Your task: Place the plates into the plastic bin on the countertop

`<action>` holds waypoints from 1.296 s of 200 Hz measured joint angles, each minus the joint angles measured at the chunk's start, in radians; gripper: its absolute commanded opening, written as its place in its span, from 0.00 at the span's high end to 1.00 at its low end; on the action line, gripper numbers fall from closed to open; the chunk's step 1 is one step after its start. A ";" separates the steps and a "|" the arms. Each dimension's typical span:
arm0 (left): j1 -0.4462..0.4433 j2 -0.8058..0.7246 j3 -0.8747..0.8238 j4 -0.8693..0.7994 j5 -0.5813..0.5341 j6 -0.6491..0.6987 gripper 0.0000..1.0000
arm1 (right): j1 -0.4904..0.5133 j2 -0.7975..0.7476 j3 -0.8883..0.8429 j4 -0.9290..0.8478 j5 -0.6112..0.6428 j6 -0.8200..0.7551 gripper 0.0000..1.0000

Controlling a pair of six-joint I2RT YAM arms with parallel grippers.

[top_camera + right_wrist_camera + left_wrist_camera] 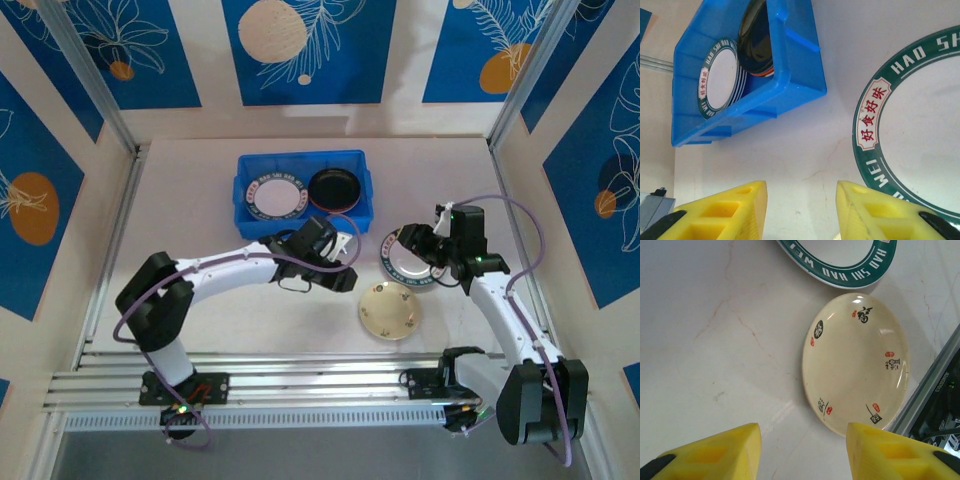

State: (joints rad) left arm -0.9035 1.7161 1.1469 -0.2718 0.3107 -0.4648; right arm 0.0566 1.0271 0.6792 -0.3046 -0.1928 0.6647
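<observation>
Blue bin (303, 160) sits at the middle of the far edge of the worktop (200, 230). It holds a white plate (277, 195) on the left and a black plate (335, 188) on the right. Two plates lie outside it. A green-rimmed plate (400, 262) is toward the right edge, and a cream plate (390, 310) lies just beside it, closer to the near edge. The left gripper (804, 435) hovers over bare worktop beside the cream plate, jaws apart and empty. The right gripper (801, 195) hangs at the green-rimmed plate's edge with one finger (880, 215) over its rim, jaws parted and holding nothing.
</observation>
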 measured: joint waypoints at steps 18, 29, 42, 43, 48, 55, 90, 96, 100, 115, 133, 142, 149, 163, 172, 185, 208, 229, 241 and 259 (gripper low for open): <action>0.000 0.042 0.003 0.023 0.029 0.000 0.53 | 0.001 -0.013 -0.021 -0.003 -0.006 0.003 0.58; 0.000 0.077 0.006 0.041 0.056 -0.005 0.56 | 0.003 -0.018 -0.034 -0.004 -0.010 0.007 0.59; 0.000 0.120 0.010 0.062 0.091 -0.015 0.59 | 0.003 -0.018 -0.045 -0.004 -0.014 0.011 0.59; 0.000 0.122 0.011 0.064 0.092 -0.014 0.59 | 0.003 -0.018 -0.046 -0.004 -0.014 0.011 0.59; 0.000 0.137 0.012 0.071 0.106 -0.018 0.59 | 0.003 -0.018 -0.048 -0.004 -0.016 0.012 0.59; 0.000 0.156 0.014 0.078 0.122 -0.021 0.60 | 0.005 -0.018 -0.051 -0.004 -0.017 0.015 0.59; 0.000 0.214 0.041 0.086 0.179 -0.027 0.60 | 0.010 -0.018 -0.053 -0.003 -0.018 0.018 0.59; 0.000 0.219 0.047 0.089 0.187 -0.027 0.60 | 0.010 -0.018 -0.053 -0.003 -0.018 0.018 0.59; 0.000 0.222 0.050 0.091 0.190 -0.027 0.60 | 0.010 -0.018 -0.053 -0.003 -0.018 0.018 0.59; 0.000 0.234 0.066 0.097 0.205 -0.028 0.61 | 0.010 -0.018 -0.053 -0.003 -0.020 0.018 0.59; 0.000 0.247 0.081 0.100 0.213 -0.034 0.61 | 0.010 -0.018 -0.053 -0.003 -0.021 0.018 0.59; 0.000 0.255 0.088 0.099 0.214 -0.035 0.61 | 0.010 -0.018 -0.053 -0.003 -0.021 0.018 0.59; 0.000 0.262 0.094 0.099 0.217 -0.035 0.61 | 0.010 -0.018 -0.053 -0.004 -0.021 0.018 0.59; 0.000 0.280 0.111 0.093 0.221 -0.035 0.62 | 0.010 -0.018 -0.053 -0.003 -0.021 0.018 0.59; 0.000 0.289 0.119 0.090 0.221 -0.035 0.62 | 0.010 -0.018 -0.053 -0.003 -0.021 0.018 0.59; 0.000 0.296 0.125 0.082 0.221 -0.035 0.63 | 0.010 -0.018 -0.053 -0.003 -0.021 0.018 0.59; 0.000 0.302 0.129 0.068 0.220 -0.035 0.64 | 0.010 -0.017 -0.053 -0.002 -0.021 0.018 0.59; 0.000 0.311 0.142 0.060 0.221 -0.035 0.66 | 0.009 -0.015 -0.053 0.000 -0.021 0.018 0.59; 0.000 0.317 0.151 0.054 0.221 -0.035 0.66 | 0.009 -0.014 -0.053 0.001 -0.021 0.018 0.59; 0.000 0.327 0.159 0.051 0.221 -0.035 0.67 | 0.010 -0.014 -0.053 0.001 -0.021 0.018 0.59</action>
State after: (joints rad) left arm -0.9039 2.0426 1.3056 -0.2211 0.5316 -0.4999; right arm 0.0662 1.0126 0.6262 -0.3038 -0.2138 0.6827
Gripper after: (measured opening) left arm 0.331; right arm 0.411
